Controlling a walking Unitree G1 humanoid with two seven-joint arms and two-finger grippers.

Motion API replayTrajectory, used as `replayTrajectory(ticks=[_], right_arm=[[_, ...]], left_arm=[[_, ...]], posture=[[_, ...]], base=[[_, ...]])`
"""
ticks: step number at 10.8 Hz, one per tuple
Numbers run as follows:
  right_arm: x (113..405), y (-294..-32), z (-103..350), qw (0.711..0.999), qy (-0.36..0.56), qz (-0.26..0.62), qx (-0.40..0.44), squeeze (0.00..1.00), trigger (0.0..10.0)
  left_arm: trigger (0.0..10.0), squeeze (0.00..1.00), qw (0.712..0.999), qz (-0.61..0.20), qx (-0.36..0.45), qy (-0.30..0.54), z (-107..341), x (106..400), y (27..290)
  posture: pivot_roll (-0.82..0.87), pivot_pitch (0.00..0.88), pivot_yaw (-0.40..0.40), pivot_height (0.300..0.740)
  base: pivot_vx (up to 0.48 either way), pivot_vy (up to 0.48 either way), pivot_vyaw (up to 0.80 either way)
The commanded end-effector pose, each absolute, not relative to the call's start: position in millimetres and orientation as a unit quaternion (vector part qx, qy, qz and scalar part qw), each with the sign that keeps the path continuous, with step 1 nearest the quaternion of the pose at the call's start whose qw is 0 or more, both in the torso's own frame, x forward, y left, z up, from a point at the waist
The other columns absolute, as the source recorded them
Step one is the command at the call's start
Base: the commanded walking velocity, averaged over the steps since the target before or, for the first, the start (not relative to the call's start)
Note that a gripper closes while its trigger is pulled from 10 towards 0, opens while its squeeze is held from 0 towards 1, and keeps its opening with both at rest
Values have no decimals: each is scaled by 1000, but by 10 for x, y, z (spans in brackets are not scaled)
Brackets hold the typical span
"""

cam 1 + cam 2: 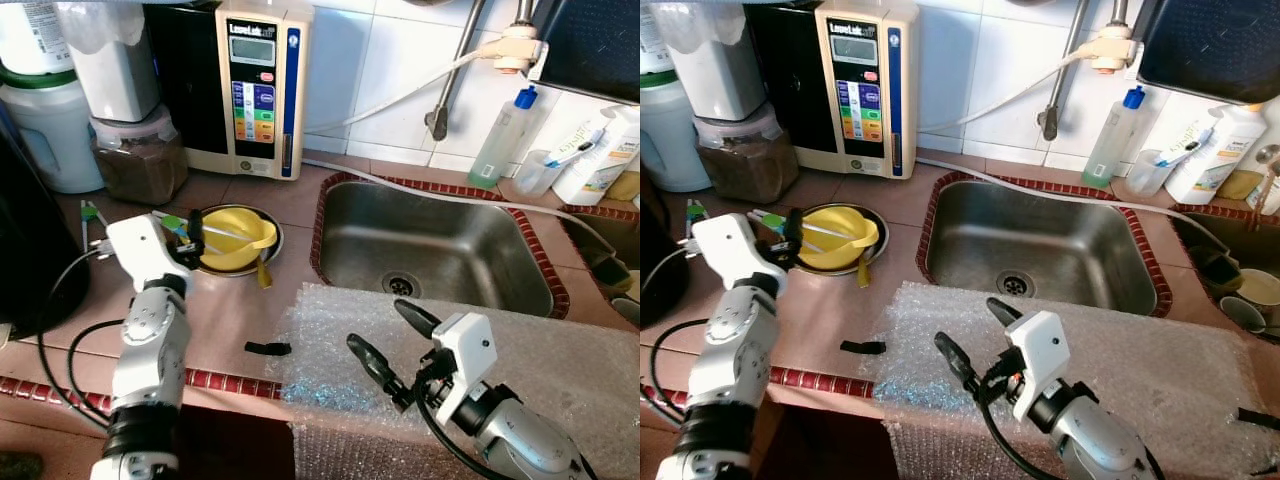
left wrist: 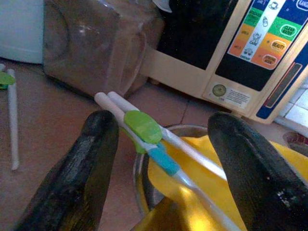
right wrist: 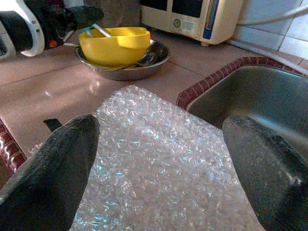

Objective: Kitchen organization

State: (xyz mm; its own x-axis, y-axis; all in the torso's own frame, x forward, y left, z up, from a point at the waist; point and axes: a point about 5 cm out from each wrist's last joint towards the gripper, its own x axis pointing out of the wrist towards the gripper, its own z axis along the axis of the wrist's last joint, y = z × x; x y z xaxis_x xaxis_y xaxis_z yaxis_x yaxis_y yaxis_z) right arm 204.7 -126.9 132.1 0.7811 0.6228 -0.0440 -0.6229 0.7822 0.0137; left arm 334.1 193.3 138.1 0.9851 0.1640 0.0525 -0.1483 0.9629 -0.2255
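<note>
Left eye view: terracotta-tiled counter [image 1: 230,310] with a red mosaic edge; steel sink [image 1: 440,250] sunk into it, white wall tiles behind; left gripper [image 1: 188,238] raised at the rim of a steel dish [image 1: 272,243] holding a yellow bowl [image 1: 235,238], fingers parted around training chopsticks resting across the bowl, not clamped; right gripper [image 1: 395,345] hovering with fingers spread wide over a crinkled sheet of bubble wrap [image 1: 560,360] draped over the counter's front edge; small strip of black tape [image 1: 267,348] lying on the tile beside the sheet.

Right eye view: same counter, plus a cream water ioniser [image 1: 865,85] with coloured buttons against the wall; clear spray bottle [image 1: 1112,135] and white tubes behind the sink; mugs at the far right.

Left wrist view: two white handles with a green and a blue grip [image 2: 144,132] lying between the black fingers [image 2: 77,183]; brown-filled plastic jar [image 2: 96,45] beyond.

Right wrist view: glossy bubbled film between blurred black fingers [image 3: 53,178], nothing gripped; yellow bowl seated in the shallow steel dish; sink's mosaic rim alongside.
</note>
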Motion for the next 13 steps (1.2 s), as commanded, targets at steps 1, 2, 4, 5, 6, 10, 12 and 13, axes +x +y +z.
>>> replayTrajectory(ticks=[1, 2, 4, 5, 6, 10, 12, 13], right_arm=[[2055, -1294, 1329, 944, 23, 330, -10, 0, 10000], [2052, -1291, 1328, 944, 22, 330, -10, 0, 10000], [2041, -1287, 1318, 943, 23, 331, -13, 0, 10000], [2035, -1286, 1309, 943, 23, 330, -13, 0, 10000], [2031, -1285, 1301, 943, 24, 330, -14, 0, 10000], [2014, -1286, 1275, 945, 24, 326, -17, 0, 10000], [2015, -1287, 1266, 945, 22, 325, -19, 0, 10000], [2016, -1289, 1264, 946, 21, 324, -20, 0, 10000]], left_arm=[[10000, 0, 991, 74, -106, -24, 1388, 3394, 1875], [10000, 0, 991, 80, -112, -4, 1336, 3424, 1879], [10000, 0, 988, 98, -115, 8, 1319, 3482, 1909], [7686, 0, 986, 105, -129, 18, 1302, 3508, 1913], [0, 0, 981, 120, -152, 26, 1280, 3537, 1938], [0, 0, 978, 129, -163, -22, 1421, 3589, 1995], [0, 0, 978, 130, -159, -32, 1447, 3590, 2005], [0, 0, 978, 130, -156, -38, 1457, 3585, 2012]], posture=[[89, 0, -77, 740], [87, 0, -76, 740], [83, 0, -75, 740], [83, 0, -75, 740], [81, 0, -76, 740], [78, 0, -73, 740], [81, 0, -73, 740], [81, 0, -73, 740]], base=[[0, 0, 0], [0, 0, 0], [0, 0, 0], [0, 0, 0], [0, 0, 0], [0, 0, 0], [0, 0, 0], [0, 0, 0]])
